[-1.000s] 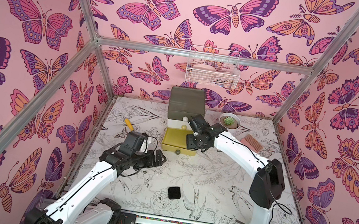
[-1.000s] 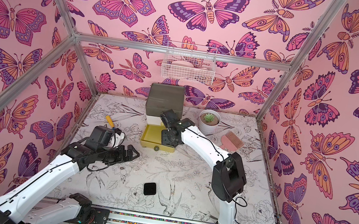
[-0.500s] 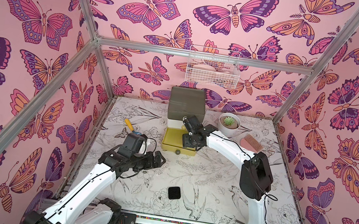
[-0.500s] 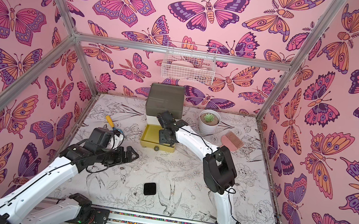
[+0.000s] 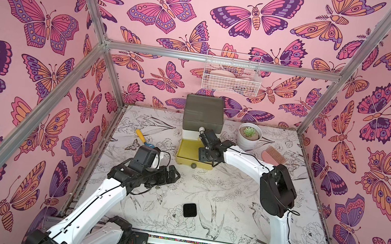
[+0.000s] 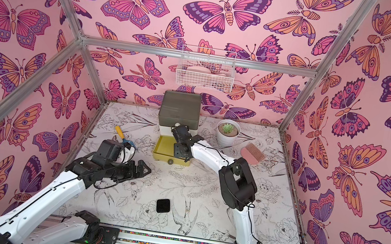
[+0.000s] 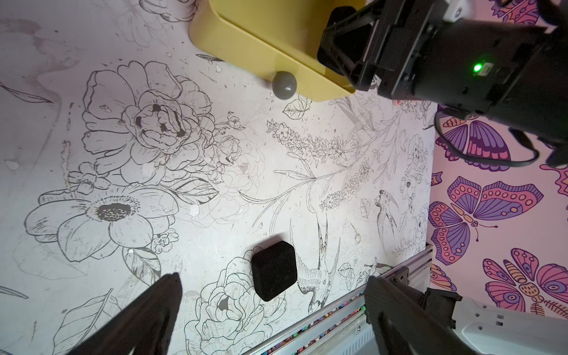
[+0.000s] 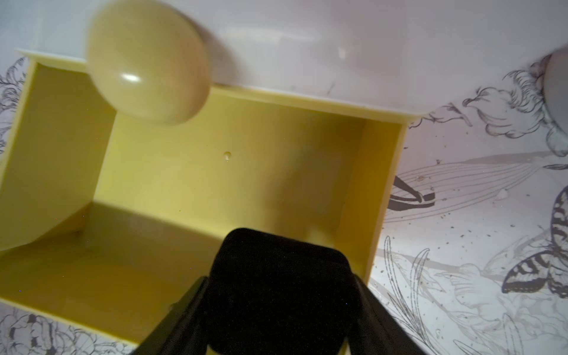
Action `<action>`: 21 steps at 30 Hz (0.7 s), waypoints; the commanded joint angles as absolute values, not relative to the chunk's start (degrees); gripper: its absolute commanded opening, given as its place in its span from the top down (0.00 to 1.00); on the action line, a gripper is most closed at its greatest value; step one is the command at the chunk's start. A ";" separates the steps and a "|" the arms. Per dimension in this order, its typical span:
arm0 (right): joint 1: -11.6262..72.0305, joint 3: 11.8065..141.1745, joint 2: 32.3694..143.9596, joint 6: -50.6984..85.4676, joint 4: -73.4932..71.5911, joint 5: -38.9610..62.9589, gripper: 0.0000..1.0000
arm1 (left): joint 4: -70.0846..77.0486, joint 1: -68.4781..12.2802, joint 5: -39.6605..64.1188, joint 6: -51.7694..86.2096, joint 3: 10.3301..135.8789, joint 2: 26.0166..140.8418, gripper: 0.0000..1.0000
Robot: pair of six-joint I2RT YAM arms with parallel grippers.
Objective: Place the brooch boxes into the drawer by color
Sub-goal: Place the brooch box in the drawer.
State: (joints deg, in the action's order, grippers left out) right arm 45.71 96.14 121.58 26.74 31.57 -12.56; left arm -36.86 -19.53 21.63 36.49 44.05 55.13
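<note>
Only the right wrist view shows the right gripper [image 8: 279, 284] holding a black box [image 8: 276, 270] over the open yellow drawer [image 8: 184, 172]; from above, its arm [image 5: 244, 160] hides it. The left gripper [image 7: 272, 278] is wide open and empty, near the other black box [image 5: 190, 209].

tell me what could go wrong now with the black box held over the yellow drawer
1. The right jaws hold the black brooch box close to a side wall of the yellow drawer; released there, it might catch the rim and end up tilted.
2. The middle tier's yellow knob juts out just above the drawer, so the arm could bump it when it pulls away.
</note>
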 commanded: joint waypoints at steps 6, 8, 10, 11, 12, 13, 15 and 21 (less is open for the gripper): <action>45.09 95.80 124.07 28.29 29.66 -13.60 0.30 | -36.70 -19.69 22.59 36.30 42.72 55.20 0.00; 45.01 95.84 124.19 28.48 29.69 -13.69 0.27 | -36.66 -19.69 22.51 36.33 42.62 55.28 0.00; 45.00 95.80 123.83 28.67 29.66 -13.97 0.22 | -36.69 -19.69 22.65 36.26 42.55 55.37 0.00; 45.00 95.82 123.69 28.66 29.64 -14.05 0.20 | -36.65 -19.71 22.61 36.24 42.58 55.37 0.00; 45.00 95.74 123.49 28.72 29.75 -14.14 0.19 | -36.65 -19.69 22.59 36.22 42.58 55.44 0.00; 45.00 95.72 123.20 28.74 29.68 -14.21 0.18 | -36.66 -19.69 22.61 36.22 42.69 55.45 0.00; 45.00 95.56 122.57 28.65 29.67 -14.30 0.18 | -36.65 -19.70 22.68 36.23 42.72 55.52 0.00; 45.35 94.61 118.33 28.24 29.97 -13.98 0.17 | -36.65 -19.69 22.64 36.22 42.90 55.54 0.00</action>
State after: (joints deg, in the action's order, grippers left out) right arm 45.71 95.42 122.34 28.10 29.08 -12.62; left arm -36.86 -19.53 21.63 36.49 43.88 55.27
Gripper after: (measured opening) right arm 0.826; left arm 0.998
